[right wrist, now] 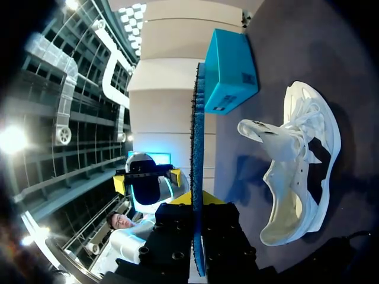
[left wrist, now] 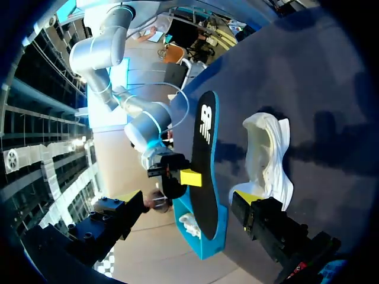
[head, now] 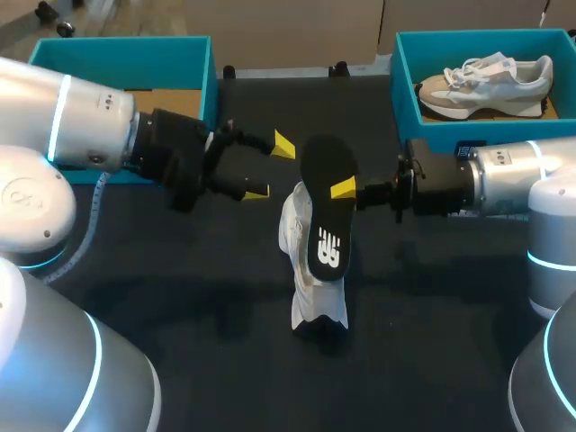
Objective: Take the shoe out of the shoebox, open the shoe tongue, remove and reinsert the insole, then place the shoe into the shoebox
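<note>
A white shoe lies on the black table, its opening turned toward my right gripper. Above it hangs the black insole with a white logo and a blue underside, and my right gripper is shut on its edge. In the right wrist view the insole shows edge-on between the fingers, with the shoe beside it. My left gripper stands open just left of the insole's top, holding nothing. In the left wrist view the insole and the shoe lie ahead of its wide-apart fingers.
A teal shoebox at the back right holds a second grey and white shoe. Another teal box stands at the back left, behind my left arm.
</note>
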Controlling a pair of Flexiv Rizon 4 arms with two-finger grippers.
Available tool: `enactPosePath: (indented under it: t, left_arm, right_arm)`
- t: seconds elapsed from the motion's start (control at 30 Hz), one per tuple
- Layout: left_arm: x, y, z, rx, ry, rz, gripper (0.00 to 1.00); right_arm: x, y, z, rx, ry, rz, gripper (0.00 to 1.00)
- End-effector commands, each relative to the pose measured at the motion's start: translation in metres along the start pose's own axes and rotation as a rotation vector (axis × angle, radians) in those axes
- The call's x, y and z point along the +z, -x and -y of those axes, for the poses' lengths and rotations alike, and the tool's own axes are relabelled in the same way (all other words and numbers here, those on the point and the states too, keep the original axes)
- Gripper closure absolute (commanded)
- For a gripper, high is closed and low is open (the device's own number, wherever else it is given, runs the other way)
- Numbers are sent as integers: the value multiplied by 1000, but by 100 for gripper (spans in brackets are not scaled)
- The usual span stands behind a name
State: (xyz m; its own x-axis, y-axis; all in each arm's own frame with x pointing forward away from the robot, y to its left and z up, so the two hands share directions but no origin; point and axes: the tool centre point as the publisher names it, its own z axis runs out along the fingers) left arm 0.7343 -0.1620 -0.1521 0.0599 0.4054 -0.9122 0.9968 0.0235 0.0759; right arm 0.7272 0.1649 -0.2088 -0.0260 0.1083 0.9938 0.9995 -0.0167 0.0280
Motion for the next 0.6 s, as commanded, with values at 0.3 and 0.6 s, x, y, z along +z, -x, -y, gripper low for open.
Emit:
enactPosePath:
  t: [0.3,0.6]
  left_arm:
    - [8,-5,-9,-70,45,165,0]
    - [20,-19,-13,-105,100,234,0]
  right_arm:
    - [-4,-4,3,1,30,11,100]
    - [-6,-10,6,-4,60,17,100]
